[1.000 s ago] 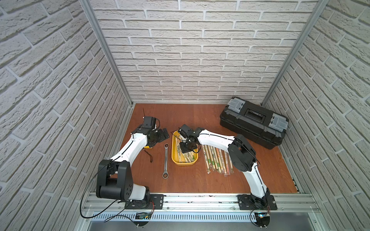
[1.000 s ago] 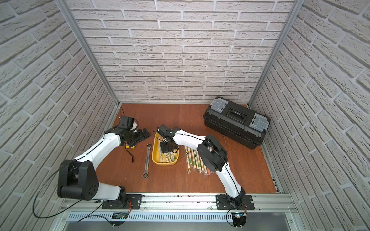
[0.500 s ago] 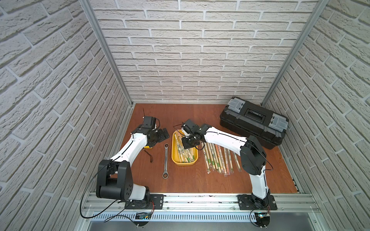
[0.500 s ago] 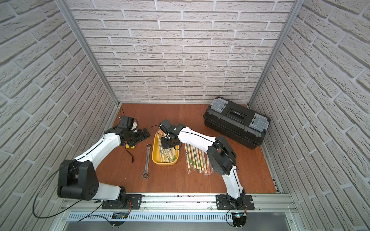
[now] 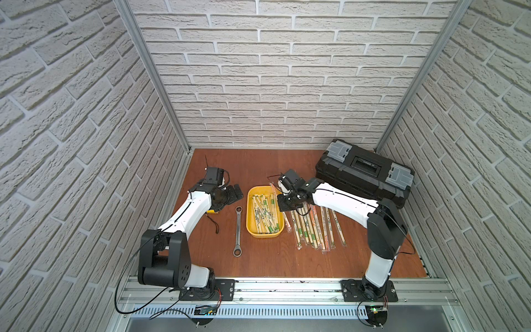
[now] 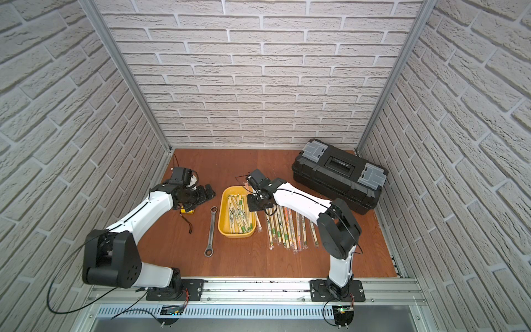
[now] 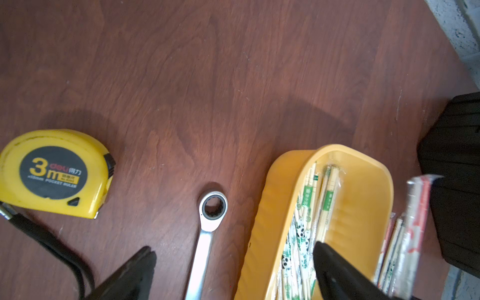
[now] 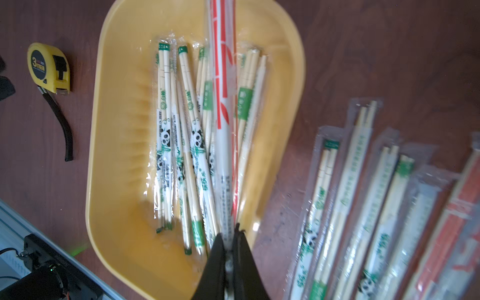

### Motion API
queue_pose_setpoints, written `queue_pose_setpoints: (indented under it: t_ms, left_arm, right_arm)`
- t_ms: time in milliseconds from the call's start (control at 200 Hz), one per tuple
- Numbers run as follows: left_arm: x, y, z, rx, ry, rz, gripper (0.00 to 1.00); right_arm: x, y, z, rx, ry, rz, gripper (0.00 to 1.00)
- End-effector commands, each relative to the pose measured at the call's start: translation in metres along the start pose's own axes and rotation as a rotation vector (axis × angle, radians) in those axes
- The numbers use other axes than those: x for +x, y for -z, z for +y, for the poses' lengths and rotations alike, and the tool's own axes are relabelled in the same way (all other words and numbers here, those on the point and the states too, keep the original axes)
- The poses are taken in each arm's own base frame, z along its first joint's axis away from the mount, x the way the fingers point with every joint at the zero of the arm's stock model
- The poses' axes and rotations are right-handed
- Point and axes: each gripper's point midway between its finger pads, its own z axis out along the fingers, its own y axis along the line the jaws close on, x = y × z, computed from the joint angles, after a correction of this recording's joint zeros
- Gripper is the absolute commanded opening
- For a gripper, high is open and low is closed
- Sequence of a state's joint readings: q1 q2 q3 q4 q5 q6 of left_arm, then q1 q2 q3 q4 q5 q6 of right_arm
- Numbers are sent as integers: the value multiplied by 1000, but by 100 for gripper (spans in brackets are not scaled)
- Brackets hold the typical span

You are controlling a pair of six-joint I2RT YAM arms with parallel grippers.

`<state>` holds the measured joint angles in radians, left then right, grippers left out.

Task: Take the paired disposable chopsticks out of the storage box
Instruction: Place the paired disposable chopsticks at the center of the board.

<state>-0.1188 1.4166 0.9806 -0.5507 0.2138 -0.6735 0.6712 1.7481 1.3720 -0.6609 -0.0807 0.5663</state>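
- Right gripper is pinching 1 orange-printed chopstick pair beside the tray's 2 o'clock rim.
- More pairs are lying inside it and at its 3 o'clock.
- Left gripper is hovering spread at 10 o'clock.

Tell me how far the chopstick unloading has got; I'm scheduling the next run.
Done: a row of sleeved pairs lies on the table beside the storage box. In hand: the right gripper is shut on a red-printed pair, held up at the box's edge. Left: several pairs lie inside; the left gripper stands open, holding nothing.
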Motion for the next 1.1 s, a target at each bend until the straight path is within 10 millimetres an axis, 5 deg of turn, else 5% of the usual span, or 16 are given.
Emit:
queue_pose_setpoints:
  t_ms: [0, 275, 495, 825, 1095]
  left_arm:
    - [-10, 9, -10, 31, -19, -30, 98]
    - [-8, 4, -19, 38, -34, -18, 98]
    - [-8, 6, -21, 36, -41, -20, 98]
    - [-7, 4, -20, 32, -40, -16, 98]
    - [-7, 3, -21, 33, -42, -15, 98]
  right_arm:
    - [-1, 23, -42, 70, -65, -74, 10]
    - [48, 34, -154, 290, -184, -34, 9]
    - [73, 38, -216, 450, -245, 42, 8]
    - [94, 40, -257, 613, -229, 143, 8]
    - [95, 43, -270, 675, -218, 161, 10]
